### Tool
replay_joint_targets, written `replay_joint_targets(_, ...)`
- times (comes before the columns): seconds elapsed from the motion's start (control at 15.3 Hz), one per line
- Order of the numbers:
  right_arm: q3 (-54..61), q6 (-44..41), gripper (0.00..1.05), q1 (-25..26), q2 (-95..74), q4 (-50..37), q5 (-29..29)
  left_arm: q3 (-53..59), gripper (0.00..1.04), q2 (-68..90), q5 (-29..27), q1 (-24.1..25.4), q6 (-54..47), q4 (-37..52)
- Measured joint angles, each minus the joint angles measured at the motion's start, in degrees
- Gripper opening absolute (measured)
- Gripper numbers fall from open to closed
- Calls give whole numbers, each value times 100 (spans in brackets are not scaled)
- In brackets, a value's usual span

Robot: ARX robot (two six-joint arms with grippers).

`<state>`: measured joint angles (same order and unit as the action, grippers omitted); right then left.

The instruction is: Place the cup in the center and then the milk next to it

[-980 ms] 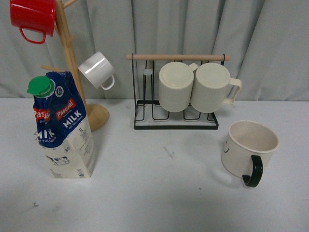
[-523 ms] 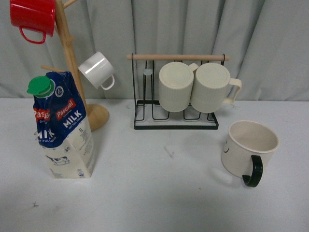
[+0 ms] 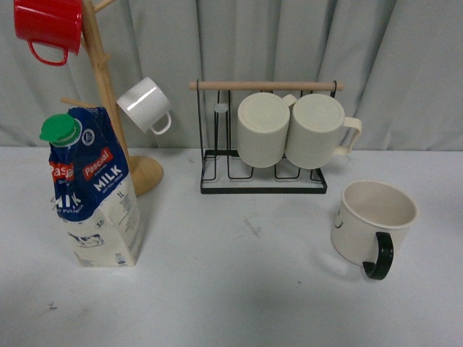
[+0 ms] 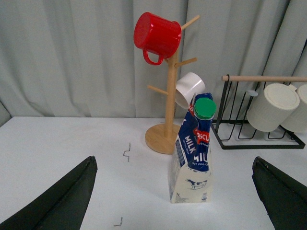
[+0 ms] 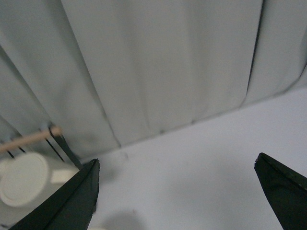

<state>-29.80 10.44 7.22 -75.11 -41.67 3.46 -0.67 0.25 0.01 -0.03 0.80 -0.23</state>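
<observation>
the cup (image 3: 375,220), a wide cream mug with a thick black handle, stood upright on the right side of the white desk (image 3: 217,318); its handle pointed toward the camera and a small dark mark showed on its side; it sat in front of, and a little to the right of, the black wire rack (image 3: 264,184); the milk carton (image 3: 94,191) stood upright on the left side of the desk, just in front of the round base of the wooden mug tree (image 3: 108,94), its green cap at the top and the cow picture low on the white part; cup and milk were well apart, with the center (image 3: 217,267), a patch of bare white desk with small black marks, lying between them and holding neither; a red mug (image 3: 51,25) and a small white mug (image 3: 145,105) hung on the mug tree; two ribbed cream mugs (image 3: 264,130) lay on their sides in the rack under its wooden bar; a grey curtain (image 3: 405,65) closed the back; in the left wrist view the left gripper (image 4: 173,163) faced the milk carton (image 4: 194,153) from a distance, its dark fingers (image 4: 67,201) spread wide and released, holding nothing; in the right wrist view the right gripper (image 5: 177,160) likewise had its fingers (image 5: 72,201) spread wide and released, with only curtain, bare desk and an edge of the rack with one ribbed mug beyond them.
</observation>
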Motion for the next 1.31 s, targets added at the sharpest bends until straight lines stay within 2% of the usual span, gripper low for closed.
replay_joint_targets(0.13, -1401, 289, 98, -339, -1729, 1443, 168, 2, 98, 0, 0, 0, 0, 4)
replay_joint_targets(0.2, -2055, 328, 98, -479, -2345, 2177, 79, 2, 98, 0, 0, 0, 0, 2)
replay_joint_targets(0.39, -3480, 219, 98, -813, -3294, 3899, 7, 2, 98, 0, -2, 0, 0, 4)
replay_joint_targets(0.59, -3598, 144, 98, -949, -3471, 4474, -87, 2, 98, 0, 0, 0, 0, 4)
replay_joint_targets(0.98, -3220, 236, 98, -1134, -3886, 4203, -240, 2, 98, 0, 0, 0, 0, 4)
replay_joint_targets(1.05, -3215, 258, 92, -1130, -3886, 4159, -232, 2, 98, 0, 0, 0, 0, 2)
replay_joint_targets(1.31, -3167, 260, 42, -1117, -3886, 4094, -216, 2, 98, 0, -2, 0, 0, 2)
